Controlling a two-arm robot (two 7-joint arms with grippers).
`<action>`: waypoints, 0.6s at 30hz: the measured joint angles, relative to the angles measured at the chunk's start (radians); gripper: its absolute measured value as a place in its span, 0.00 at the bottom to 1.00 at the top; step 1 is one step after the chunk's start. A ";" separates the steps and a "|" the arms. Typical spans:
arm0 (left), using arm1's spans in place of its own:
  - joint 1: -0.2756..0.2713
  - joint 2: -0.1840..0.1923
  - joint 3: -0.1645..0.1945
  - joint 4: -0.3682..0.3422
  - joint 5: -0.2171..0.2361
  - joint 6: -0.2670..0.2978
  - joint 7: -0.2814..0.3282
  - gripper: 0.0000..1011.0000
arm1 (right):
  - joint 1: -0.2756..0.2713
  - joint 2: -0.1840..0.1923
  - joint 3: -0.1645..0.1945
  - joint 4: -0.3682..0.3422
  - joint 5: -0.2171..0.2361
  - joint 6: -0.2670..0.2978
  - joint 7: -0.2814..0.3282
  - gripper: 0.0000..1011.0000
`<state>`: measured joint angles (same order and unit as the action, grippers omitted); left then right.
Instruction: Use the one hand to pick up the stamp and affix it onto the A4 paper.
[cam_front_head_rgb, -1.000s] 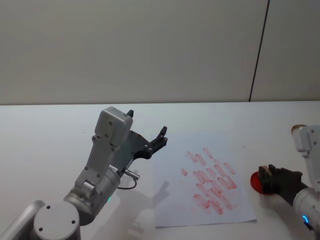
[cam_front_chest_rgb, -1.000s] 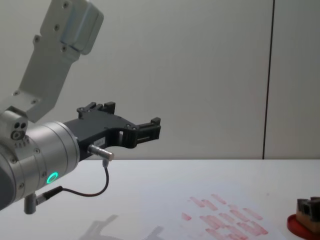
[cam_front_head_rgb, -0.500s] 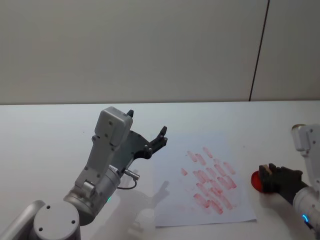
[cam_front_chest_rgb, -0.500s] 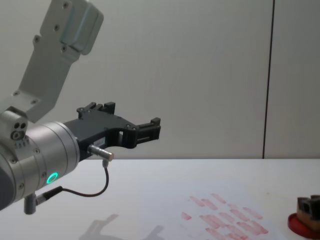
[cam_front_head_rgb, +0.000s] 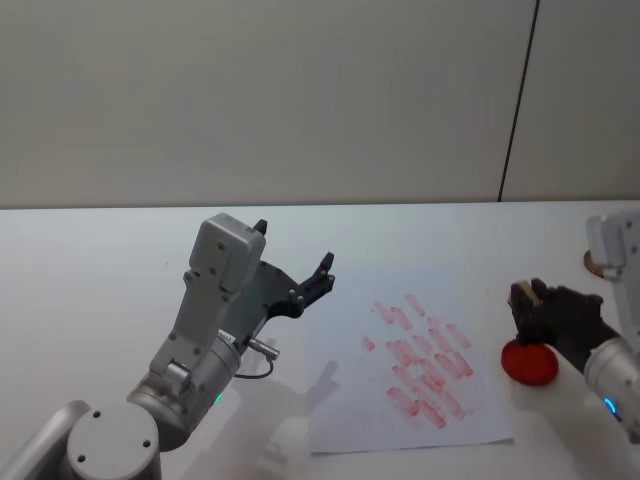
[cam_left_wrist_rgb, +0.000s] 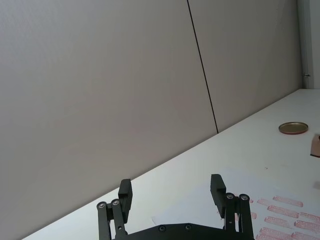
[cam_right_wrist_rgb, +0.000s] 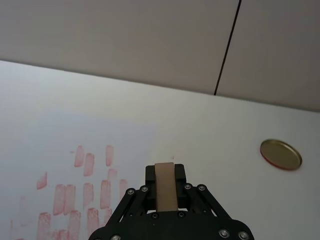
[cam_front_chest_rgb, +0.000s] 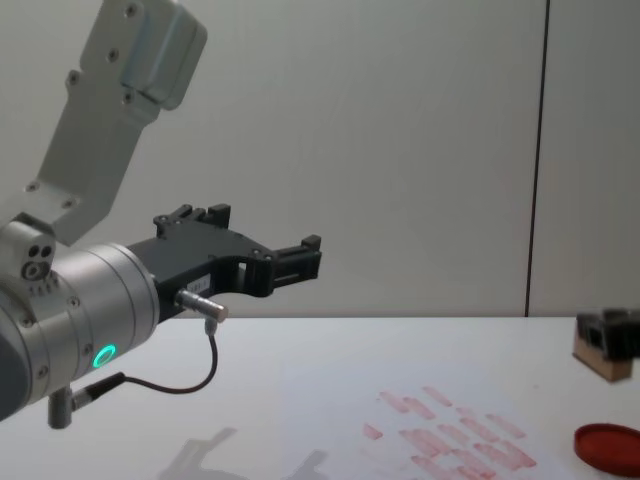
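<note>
Right gripper (cam_front_head_rgb: 532, 300) is hovering at the right edge of the head view, clamping the stamp (cam_right_wrist_rgb: 165, 186) just above the red ink dish (cam_front_head_rgb: 529, 363), beside the A4 paper (cam_front_head_rgb: 345, 400) at lower centre. Left gripper (cam_left_wrist_rgb: 171, 186) is idling left of centre, fingers spread wide, holding nothing.
</note>
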<state>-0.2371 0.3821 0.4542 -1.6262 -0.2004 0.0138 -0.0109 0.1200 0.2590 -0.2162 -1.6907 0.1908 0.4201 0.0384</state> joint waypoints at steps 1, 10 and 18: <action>0.000 0.000 0.000 0.000 0.000 0.000 0.000 0.98 | 0.003 -0.001 -0.002 -0.009 -0.007 -0.005 0.006 0.20; 0.000 0.000 0.000 0.000 0.000 0.000 0.000 0.98 | 0.019 -0.010 -0.012 -0.024 -0.026 -0.010 0.050 0.20; 0.000 0.000 0.000 0.000 0.000 0.000 0.000 0.98 | 0.034 -0.026 -0.025 -0.010 -0.023 0.031 0.100 0.20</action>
<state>-0.2371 0.3821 0.4542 -1.6262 -0.2004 0.0138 -0.0109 0.1537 0.2325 -0.2413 -1.7004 0.1677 0.4507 0.1382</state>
